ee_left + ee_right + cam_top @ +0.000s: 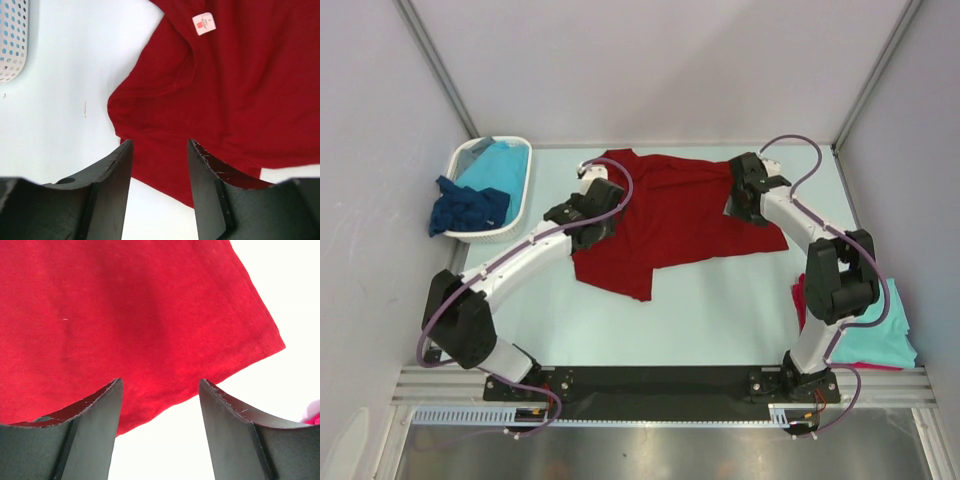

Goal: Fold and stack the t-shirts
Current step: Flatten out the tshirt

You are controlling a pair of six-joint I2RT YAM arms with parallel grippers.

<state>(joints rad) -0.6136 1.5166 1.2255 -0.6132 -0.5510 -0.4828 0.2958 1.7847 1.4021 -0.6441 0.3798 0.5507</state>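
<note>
The left gripper [160, 145] had its fingers moderately apart and held nothing. The edge of the red shirt [225, 90] crossed the gap between them, with bare table [75, 100] at their bases. A sleeve jutted out just ahead of the left finger. The cloth spread on ahead of the right finger to a white label [203, 23]. Far ahead of the left finger, and off to its left, stood the basket [12, 40].

The right gripper [160, 382] had its fingers partly apart, gripping nothing. The shirt's hem ran slantwise across the gap, cloth ahead and bare table nearer. A hem corner lay ahead of the right finger.

From above, the shirt lay rumpled between the two grippers. Well behind the right fingers, a turquoise shirt [870, 335] lay on another red one [800, 298]. In the basket, left of the left fingers, lay a second turquoise shirt [502, 165], and a navy shirt [470, 210] hung over its rim.
</note>
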